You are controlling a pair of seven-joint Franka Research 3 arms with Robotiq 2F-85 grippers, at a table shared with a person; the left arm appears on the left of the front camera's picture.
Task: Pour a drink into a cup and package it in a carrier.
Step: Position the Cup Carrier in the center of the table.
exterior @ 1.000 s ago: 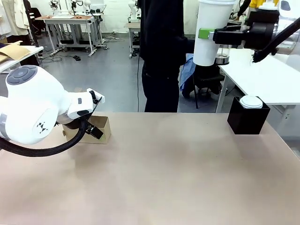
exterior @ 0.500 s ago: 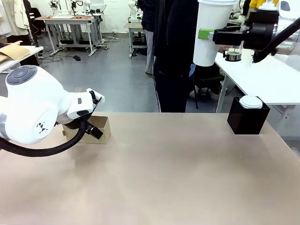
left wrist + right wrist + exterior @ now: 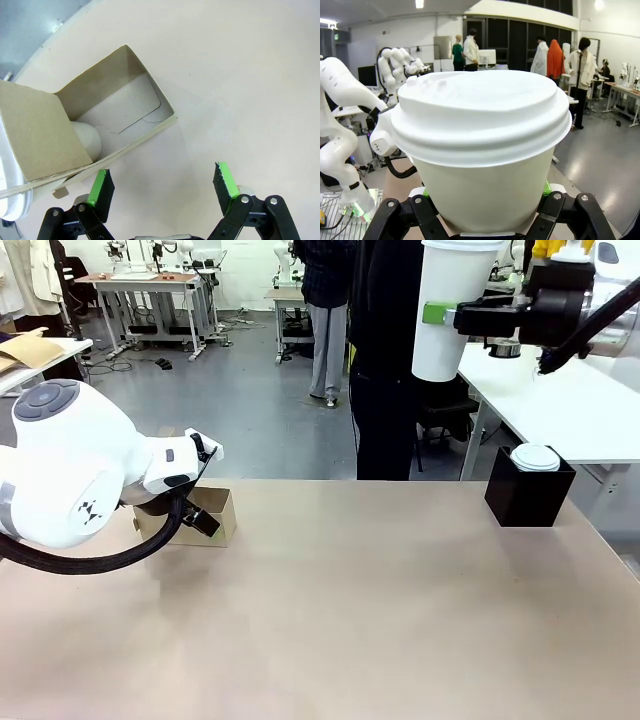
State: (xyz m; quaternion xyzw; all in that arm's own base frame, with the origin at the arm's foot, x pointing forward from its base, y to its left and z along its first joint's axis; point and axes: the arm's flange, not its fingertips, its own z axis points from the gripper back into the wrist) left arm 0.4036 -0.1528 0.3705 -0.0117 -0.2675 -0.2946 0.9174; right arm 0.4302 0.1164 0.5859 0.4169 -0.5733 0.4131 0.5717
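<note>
Person (image 3: 385, 360) has stepped right behind the counter (image 3: 350, 620). We see the right gripper (image 3: 445, 312) clamped on the cup (image 3: 450, 290), raised. Left gripper (image 3: 162, 182) gapes wide, carrier (image 3: 100, 85) just ahead; its wrist view shows the pocket inside.

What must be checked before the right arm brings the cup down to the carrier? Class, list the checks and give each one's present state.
1. Grip: right gripper shut on cup, held high and upright: ok.
2. Lid seated on the cup all round: ok.
3. Cup filled: the lid hides the inside: cannot tell.
4. Free pocket in carrier: this one looks empty: ok. Something white sits under the flap beside it.
5. Way in: left gripper, open and empty, hangs close beside the carrier: probably not ok.
6. Person stands beyond the table's far edge: ok.
</note>
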